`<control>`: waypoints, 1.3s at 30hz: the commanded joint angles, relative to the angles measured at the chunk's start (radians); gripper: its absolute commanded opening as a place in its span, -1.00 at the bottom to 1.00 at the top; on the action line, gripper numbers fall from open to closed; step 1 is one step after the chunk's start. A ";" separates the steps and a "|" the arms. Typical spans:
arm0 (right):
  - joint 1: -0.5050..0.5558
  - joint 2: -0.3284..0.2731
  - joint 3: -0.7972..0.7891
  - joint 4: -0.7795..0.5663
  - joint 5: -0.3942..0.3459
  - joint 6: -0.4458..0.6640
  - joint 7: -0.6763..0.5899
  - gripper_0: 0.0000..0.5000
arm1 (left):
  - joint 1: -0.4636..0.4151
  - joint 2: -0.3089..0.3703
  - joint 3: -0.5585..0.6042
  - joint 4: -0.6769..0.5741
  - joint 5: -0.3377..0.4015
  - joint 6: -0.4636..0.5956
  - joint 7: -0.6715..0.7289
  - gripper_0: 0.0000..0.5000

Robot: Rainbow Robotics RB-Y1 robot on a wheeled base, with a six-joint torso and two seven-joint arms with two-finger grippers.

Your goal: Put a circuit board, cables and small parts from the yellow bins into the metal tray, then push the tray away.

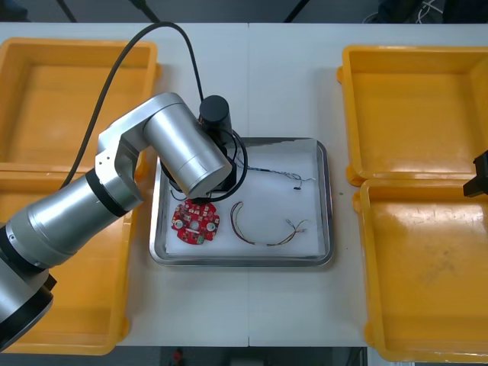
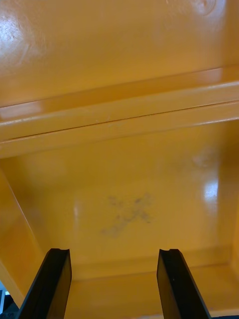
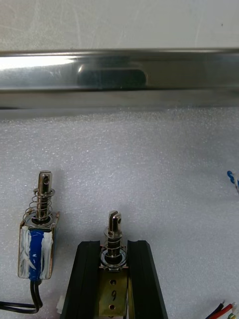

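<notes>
My left arm [image 1: 183,152] reaches over the left part of the metal tray [image 1: 324,198], which is white inside. In the left wrist view my left gripper [image 3: 114,246] is shut on a small metal part [image 3: 114,234] with a spring and pin, low over the white lining, near the tray's shiny rim [image 3: 119,79]. A second small metal part [image 3: 39,239], blue-taped, lies beside the fingers. A round red circuit board [image 1: 195,223], a red and yellow cable [image 1: 267,229] and a blue and white cable [image 1: 282,174] lie in the tray. My right gripper [image 2: 114,254] stands open over a yellow bin [image 2: 129,199].
Two yellow bins [image 1: 69,91] [image 1: 76,305] flank the tray on the left and two [image 1: 415,107] [image 1: 427,267] on the right. The right arm [image 1: 479,175] waits at the right edge. Bare table lies beyond the tray's far rim.
</notes>
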 commanded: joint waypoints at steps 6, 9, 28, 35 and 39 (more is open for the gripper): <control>0.010 -0.034 -0.033 -0.026 0.005 -0.006 0.013 1.00 | 0.001 -0.022 -0.019 -0.008 -0.015 -0.010 0.021 -0.95; 0.010 -0.034 -0.033 -0.026 0.005 -0.006 0.013 1.00 | 0.000 -0.023 -0.019 -0.008 -0.021 -0.011 0.021 -0.61; 0.010 -0.034 -0.033 -0.026 0.005 -0.006 0.013 1.00 | -0.006 -0.019 -0.016 -0.076 -0.047 0.003 0.029 0.25; 0.010 -0.034 -0.033 -0.026 0.005 -0.006 0.013 1.00 | -0.010 -0.007 0.013 -0.159 0.002 0.058 0.042 0.36; 0.010 -0.034 -0.033 -0.026 0.005 -0.006 0.013 1.00 | -0.028 0.006 0.060 -0.226 0.056 0.173 0.036 0.42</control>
